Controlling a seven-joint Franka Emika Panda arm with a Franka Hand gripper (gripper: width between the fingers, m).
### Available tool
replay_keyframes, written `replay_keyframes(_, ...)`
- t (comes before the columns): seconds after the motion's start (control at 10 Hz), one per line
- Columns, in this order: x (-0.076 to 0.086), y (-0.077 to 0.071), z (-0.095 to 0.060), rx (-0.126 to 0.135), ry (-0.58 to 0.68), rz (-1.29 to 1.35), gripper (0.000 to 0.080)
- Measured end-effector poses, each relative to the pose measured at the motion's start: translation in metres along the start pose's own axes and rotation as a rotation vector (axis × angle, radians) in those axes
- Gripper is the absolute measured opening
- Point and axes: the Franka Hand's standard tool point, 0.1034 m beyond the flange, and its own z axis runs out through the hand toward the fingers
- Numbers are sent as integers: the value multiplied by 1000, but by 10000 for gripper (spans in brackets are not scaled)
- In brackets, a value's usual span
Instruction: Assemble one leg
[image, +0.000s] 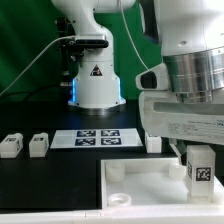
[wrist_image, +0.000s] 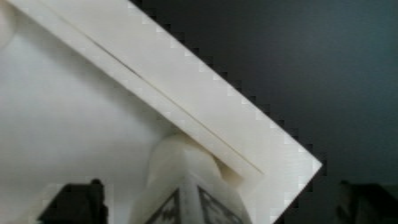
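A leg (image: 200, 169), a small white block with a black-and-white tag facing the camera, stands upright on the big flat white square piece (image: 140, 185) near its corner at the exterior view's right. My gripper (image: 198, 158) hangs directly over it. In the wrist view the leg (wrist_image: 185, 180) rises between the two dark fingertips (wrist_image: 75, 202), and a gap shows on each side of it. The gripper (wrist_image: 219, 206) is open and holds nothing. The flat piece's edge (wrist_image: 214, 100) runs diagonally against the dark table.
Two more legs (image: 12, 146) (image: 39, 144) lie at the exterior view's left, and another (image: 153, 141) sits behind the flat piece. The marker board (image: 97, 136) lies in front of the robot base (image: 96, 85). A cable curves along the back left.
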Motion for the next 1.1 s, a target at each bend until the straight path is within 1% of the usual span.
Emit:
replay_keyframes(0.1, 2, 2, 0, -9, 2, -125, 649)
replay_keyframes(0.2, 8, 6, -3, -28, 9, -262, 649)
replay_keyframes(0.3, 11, 8, -4, -49, 23, -382, 649)
replay_keyframes(0.4, 10, 5, -4, -69, 39, -508, 649)
replay_keyframes(0.5, 7, 0, -3, -74, 54, -557, 649)
replay_keyframes(0.7, 7, 1, -3, -70, 51, -547, 649)
replay_keyframes(0.8, 7, 0, -3, -67, 51, -523, 525)
replay_keyframes(0.9, 6, 0, -3, -62, 52, -429, 374)
replay_keyframes(1.0, 7, 4, -3, -65, 49, -302, 374)
replay_keyframes(1.1, 9, 6, -2, -66, 52, -214, 297)
